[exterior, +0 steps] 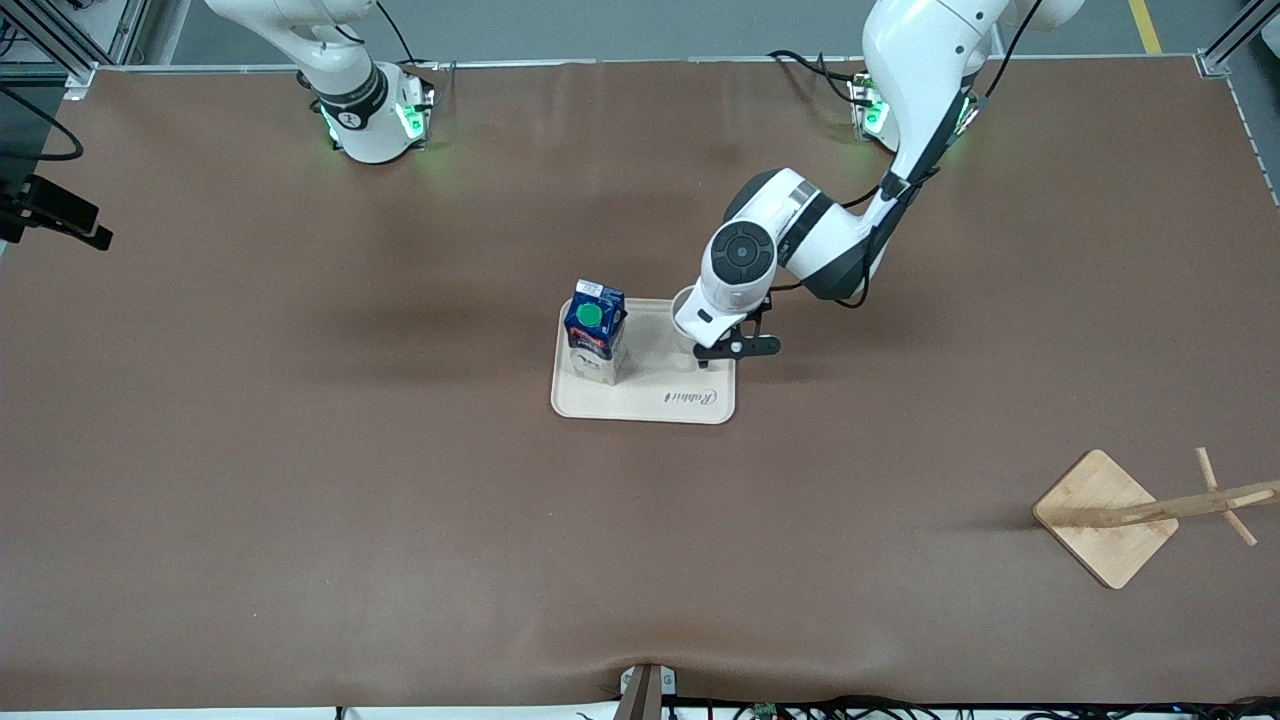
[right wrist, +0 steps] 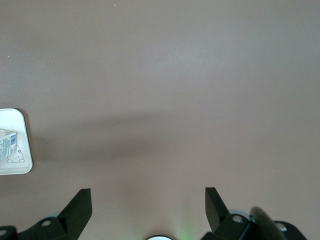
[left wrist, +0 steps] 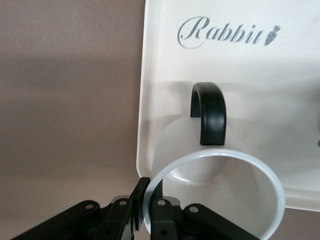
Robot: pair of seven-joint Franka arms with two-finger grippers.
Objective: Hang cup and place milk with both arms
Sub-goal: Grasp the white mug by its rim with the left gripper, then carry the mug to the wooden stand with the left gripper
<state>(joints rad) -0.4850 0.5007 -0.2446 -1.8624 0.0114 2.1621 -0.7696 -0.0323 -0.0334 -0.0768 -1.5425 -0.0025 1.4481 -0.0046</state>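
The white cup (exterior: 684, 305) with a black handle (left wrist: 209, 112) is on the cream tray (exterior: 680, 400), at its corner toward the left arm's end. My left gripper (exterior: 705, 345) is shut on the cup's rim (left wrist: 220, 156), one finger inside and one outside (left wrist: 150, 189). The smiley face on the tray is in view. The blue milk carton (exterior: 595, 335) with a green cap stands upright on the tray's other end. My right gripper (right wrist: 149, 200) is open and empty over bare table; it shows at the left edge of the front view. The carton (right wrist: 7, 145) and a tray corner (right wrist: 22, 167) show at the edge of its view.
A wooden rack (exterior: 1105, 515) with a square base and a pole with pegs (exterior: 1220, 497) stands near the front camera at the left arm's end. The tray is marked "Rabbit" (left wrist: 227, 32). A brown mat covers the table (exterior: 300, 450).
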